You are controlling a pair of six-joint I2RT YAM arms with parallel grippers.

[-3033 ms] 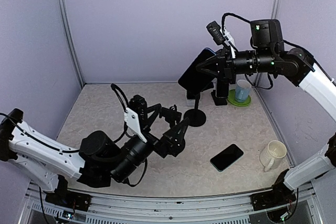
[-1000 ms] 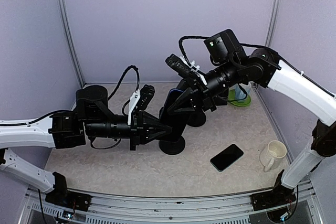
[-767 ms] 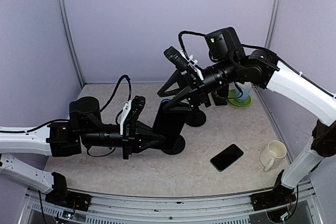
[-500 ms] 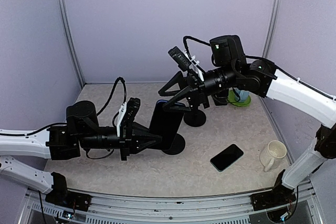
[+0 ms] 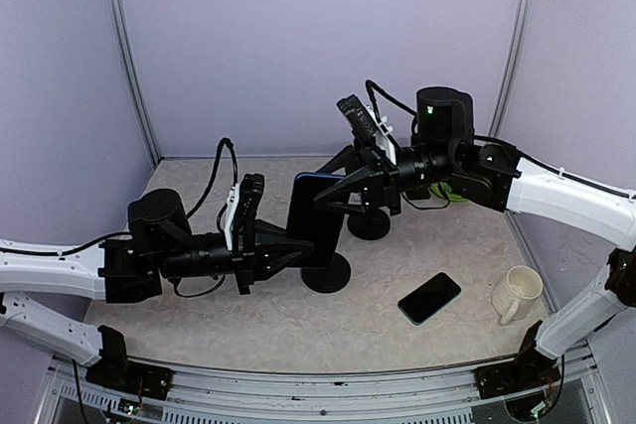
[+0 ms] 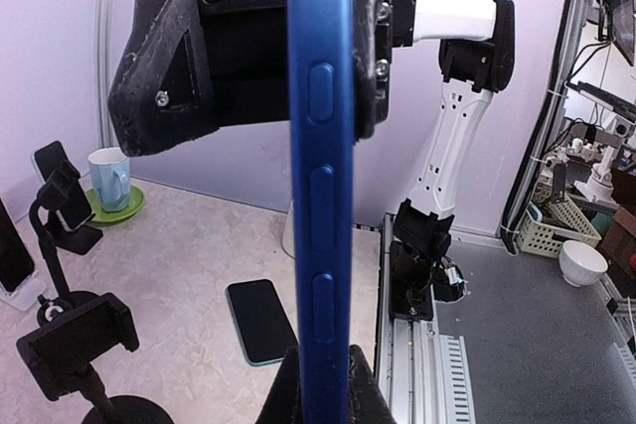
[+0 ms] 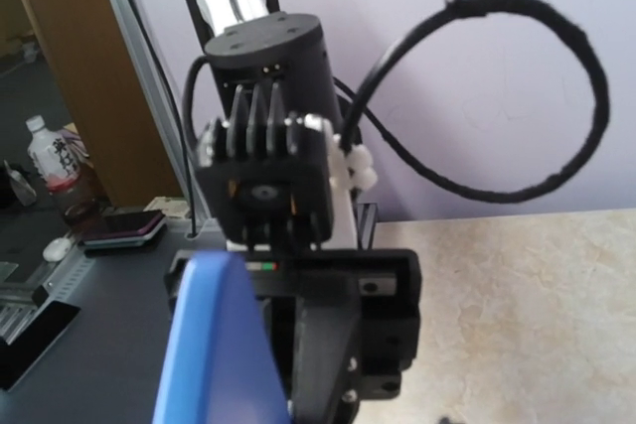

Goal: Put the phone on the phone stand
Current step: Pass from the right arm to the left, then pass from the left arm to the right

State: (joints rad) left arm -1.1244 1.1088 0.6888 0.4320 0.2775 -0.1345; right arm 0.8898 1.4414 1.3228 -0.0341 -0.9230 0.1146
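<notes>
Reading across from the left: my left gripper (image 5: pixel 286 253) is clamped on the lower part of the phone (image 5: pixel 318 215), a blue-edged slab with a dark face, upright over the phone stand (image 5: pixel 326 275) base (seating hidden). My right gripper (image 5: pixel 343 191) straddles its top, jaws parted. Farther right, another stand (image 5: pixel 370 223) crowds just behind; nearer, a second phone (image 5: pixel 429 297) lies flat, then a cream mug (image 5: pixel 517 293).
</notes>
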